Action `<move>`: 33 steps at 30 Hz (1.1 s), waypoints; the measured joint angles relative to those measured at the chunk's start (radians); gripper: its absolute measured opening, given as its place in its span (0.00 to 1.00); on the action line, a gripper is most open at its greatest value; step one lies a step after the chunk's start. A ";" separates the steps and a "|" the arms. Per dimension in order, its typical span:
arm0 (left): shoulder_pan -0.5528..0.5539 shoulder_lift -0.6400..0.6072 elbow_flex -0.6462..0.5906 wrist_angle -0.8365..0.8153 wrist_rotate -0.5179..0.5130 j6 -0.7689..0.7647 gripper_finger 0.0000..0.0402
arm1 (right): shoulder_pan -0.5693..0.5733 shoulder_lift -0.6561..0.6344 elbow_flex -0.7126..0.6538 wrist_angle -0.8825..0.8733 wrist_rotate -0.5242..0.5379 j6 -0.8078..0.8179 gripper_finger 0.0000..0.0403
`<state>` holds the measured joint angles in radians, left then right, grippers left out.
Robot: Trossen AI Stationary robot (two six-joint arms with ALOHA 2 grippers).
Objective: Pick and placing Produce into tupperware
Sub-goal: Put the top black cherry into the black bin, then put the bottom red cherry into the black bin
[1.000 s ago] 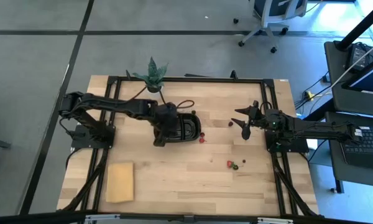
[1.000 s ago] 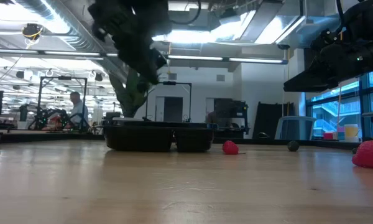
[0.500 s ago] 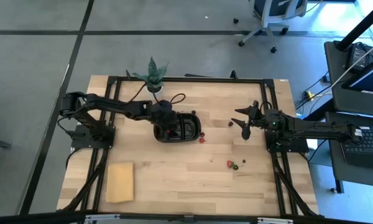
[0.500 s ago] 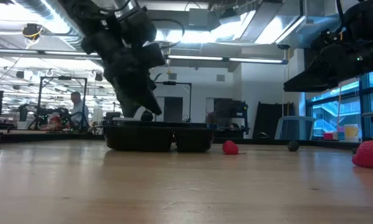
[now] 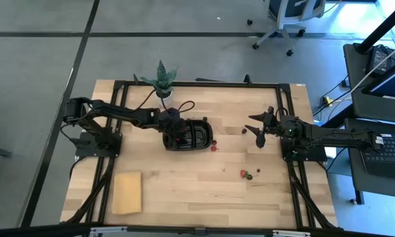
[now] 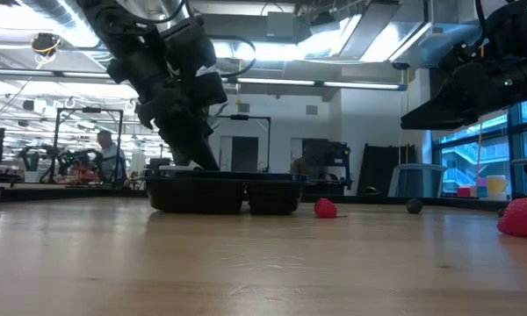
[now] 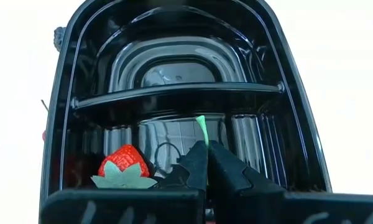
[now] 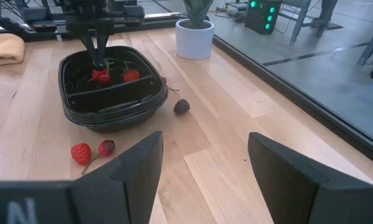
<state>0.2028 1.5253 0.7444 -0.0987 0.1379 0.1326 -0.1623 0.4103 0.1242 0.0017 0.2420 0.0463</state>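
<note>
High view: the black oval plastic tupperware tray (image 5: pixel 191 135) with its centre divider sits mid-bench on the pale wooden bench (image 5: pixel 197 191). Left claw (image 5: pixel 176 137) is down inside the tray's left compartment. Right claw (image 5: pixel 259 130) hangs well to the right, idle, fingers spread wide and holding nothing. Loose red produce pieces (image 5: pixel 245 174) lie near the bench's right side, more just beside the tray's right end. A tan rectangular block (image 5: pixel 127 192) lies at near left; a green potted plant (image 5: pixel 162 79) stands at the far edge.

Low view: left claw (image 6: pixel 196 154) dips behind the tray rim (image 6: pixel 224 178). One red berry (image 6: pixel 325 208) lies on the bench just right of the tray.

Left wrist view: fingers pinched shut with a thin green stem (image 7: pixel 201 129) caught between the tips; a red strawberry with green leaves (image 7: pixel 122 163) lies beside them in the compartment.

Right wrist view: two red pieces show in the tray's far compartment.

Risk, as I judge it: the stem stays trapped, so lifting would drag fruit back out.

Against the earlier frames: left arm has swung over and descended into the tray; right arm unchanged.
</note>
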 joint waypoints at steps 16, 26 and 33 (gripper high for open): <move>0.000 0.001 0.000 0.016 0.001 0.000 0.15 | 0.000 0.000 0.000 0.000 0.000 0.001 0.59; -0.003 -0.076 0.000 0.016 0.008 0.013 0.36 | 0.000 0.000 0.000 0.000 0.000 0.002 0.59; 0.000 -0.258 -0.063 0.061 0.011 0.038 0.37 | 0.000 0.000 0.000 0.032 -0.004 0.029 0.59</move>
<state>0.2031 1.2672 0.6815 -0.0372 0.1485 0.1703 -0.1623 0.4099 0.1242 0.0335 0.2376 0.0750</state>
